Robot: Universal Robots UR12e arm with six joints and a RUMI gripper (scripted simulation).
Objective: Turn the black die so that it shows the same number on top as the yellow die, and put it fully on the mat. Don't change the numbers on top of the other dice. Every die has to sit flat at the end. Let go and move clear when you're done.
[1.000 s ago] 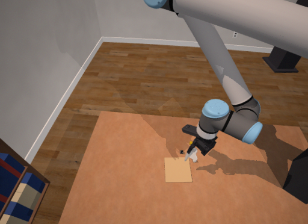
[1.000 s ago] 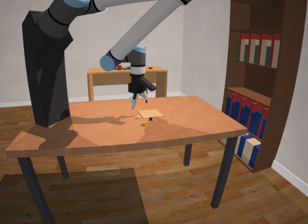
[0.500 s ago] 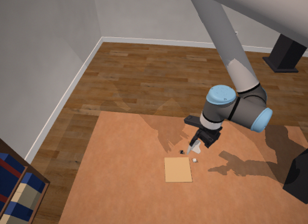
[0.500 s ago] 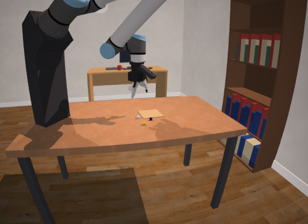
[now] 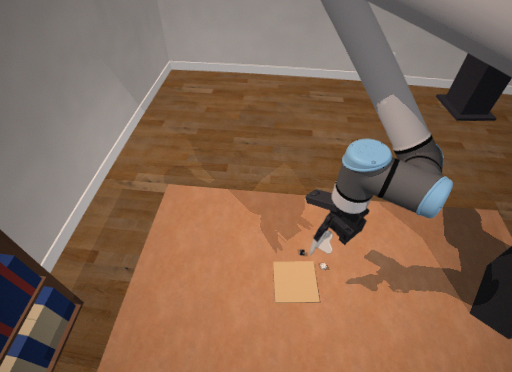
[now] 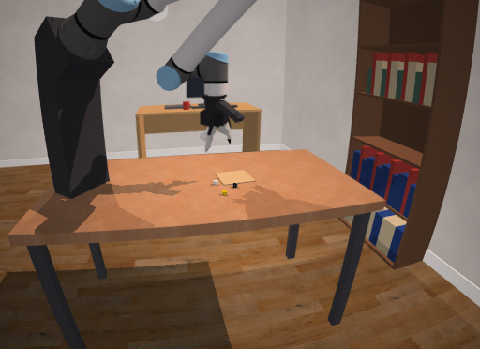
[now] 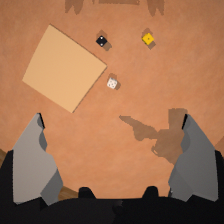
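Wrist view shows my end effector (image 5: pixel 327 241) (image 6: pixel 219 138) (image 7: pixel 113 114) spread fully open above the counter (image 5: pixel 215 288) (image 6: pixel 155 209) (image 7: pixel 90 150), with nothing in its grasp. Below me, the black die (image 5: pixel 302 252) (image 6: pixel 234 185) (image 7: pixel 101 41) sits on the counter, off the mat (image 5: pixel 296 282) (image 6: pixel 234 177) (image 7: pixel 64 69) but near its edge. The white die (image 5: pixel 323 266) (image 6: pixel 216 182) (image 7: pixel 112 83) lies near the mat too, close to one corner. The yellow die (image 6: pixel 224 192) (image 7: pixel 148 38) rests farther from the mat than the other two. I cannot tell the top numbers for certain.
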